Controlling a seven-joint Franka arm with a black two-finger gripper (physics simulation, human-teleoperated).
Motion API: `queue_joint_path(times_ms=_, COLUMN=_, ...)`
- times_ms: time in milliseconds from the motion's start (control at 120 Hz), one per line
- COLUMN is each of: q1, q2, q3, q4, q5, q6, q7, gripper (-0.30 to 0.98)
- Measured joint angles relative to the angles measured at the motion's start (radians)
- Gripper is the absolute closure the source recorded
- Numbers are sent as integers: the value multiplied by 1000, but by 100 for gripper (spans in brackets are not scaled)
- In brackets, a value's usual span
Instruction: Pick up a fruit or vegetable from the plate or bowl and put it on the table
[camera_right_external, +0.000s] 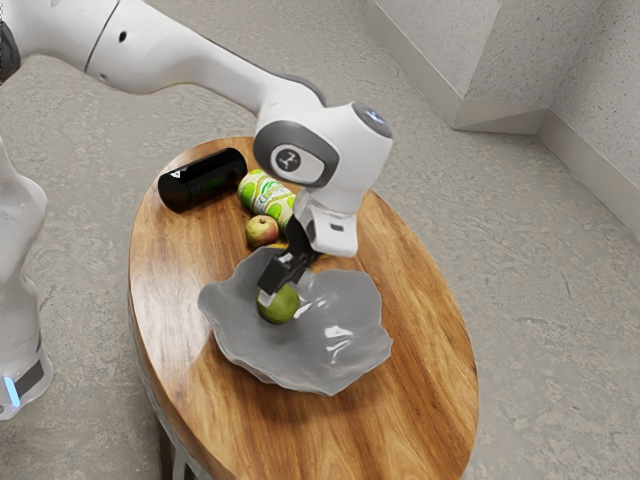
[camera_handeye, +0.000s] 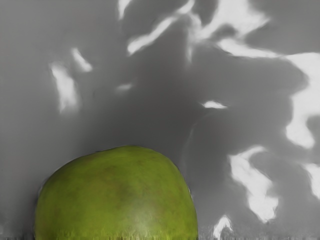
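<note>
My gripper (camera_right_external: 273, 284) points down into the grey wavy-rimmed bowl (camera_right_external: 345, 345), at the top of a round green fruit (camera_right_external: 280, 306). The fruit lies in the bowl's part toward the exterior view's left, and the gripper covers some of its upper side. In the wrist view the green fruit (camera_handeye: 117, 195) is large at the lower edge, close under the hand, with the bowl's shiny grey surface (camera_handeye: 145, 110) around it. Whether the fruit is held is unclear. The bowl stands on the oval wooden table (camera_right_external: 425, 375).
Beyond the bowl on the table are a reddish-yellow apple (camera_right_external: 262, 231), a green-and-white patterned container (camera_right_external: 265, 194) and a black cylinder (camera_right_external: 203, 180) lying on its side. Something orange-yellow is partly hidden behind the gripper. Bare wood runs along the table's exterior-view right side.
</note>
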Motion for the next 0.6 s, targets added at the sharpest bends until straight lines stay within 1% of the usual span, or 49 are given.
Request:
queue_joint_path(times_ms=367, q1=16, q2=14, q3=7, q4=6, q5=17, q6=12, q7=52, gripper=0)
queue_joint_path(times_ms=600, q1=17, q2=53, q3=7, q4=18, q5=19, q6=23, q7=74, gripper=0)
